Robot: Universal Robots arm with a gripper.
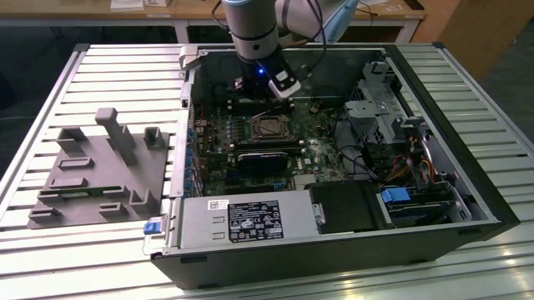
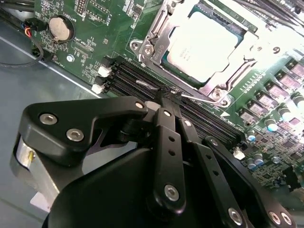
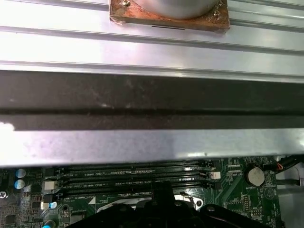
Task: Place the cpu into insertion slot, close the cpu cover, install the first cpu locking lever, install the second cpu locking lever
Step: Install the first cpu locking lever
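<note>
Cpu [image 2: 202,40]: seated in the insertion slot [image 2: 223,15], framed by the lowered cpu cover [image 2: 153,34].
Gripper [image 2: 165,97]: fingers pressed together, tips held against a locking lever [image 2: 197,98].

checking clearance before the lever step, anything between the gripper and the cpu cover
Nothing visible does. In the second wrist view the gripper sits over the black memory slots, right at a thin wire lever along the edge of the cpu cover, which lies down around the cpu.
</note>
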